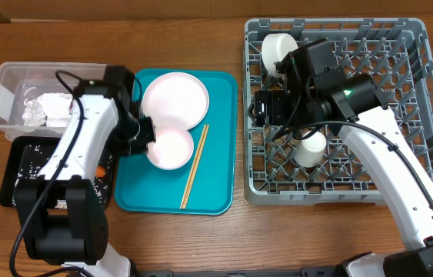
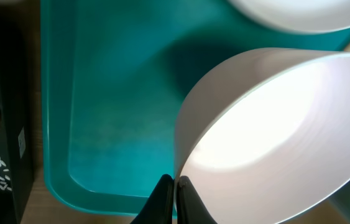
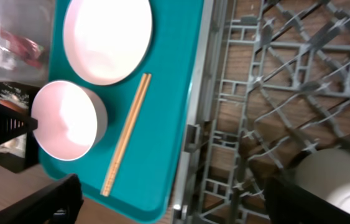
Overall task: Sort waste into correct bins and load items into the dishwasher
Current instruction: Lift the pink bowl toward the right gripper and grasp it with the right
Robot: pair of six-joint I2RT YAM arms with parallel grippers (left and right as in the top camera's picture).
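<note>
Overhead view: your left gripper (image 1: 148,132) is pinched shut, apparently on the left rim of the pink bowl (image 1: 171,148), which is held up above the teal tray (image 1: 216,196). The dish rack (image 1: 331,192) lies to the bowl's right, where your right gripper (image 1: 262,108) hovers wide open.

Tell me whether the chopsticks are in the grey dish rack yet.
No, the chopsticks lie on the teal tray, beside the pink bowl.

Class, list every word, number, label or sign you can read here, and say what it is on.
No text is readable.
Pale label on the clear tub: too small to read.
Small sticker on the black tray: blurred.
Red wrapper inside the tub: print blurred.
</note>
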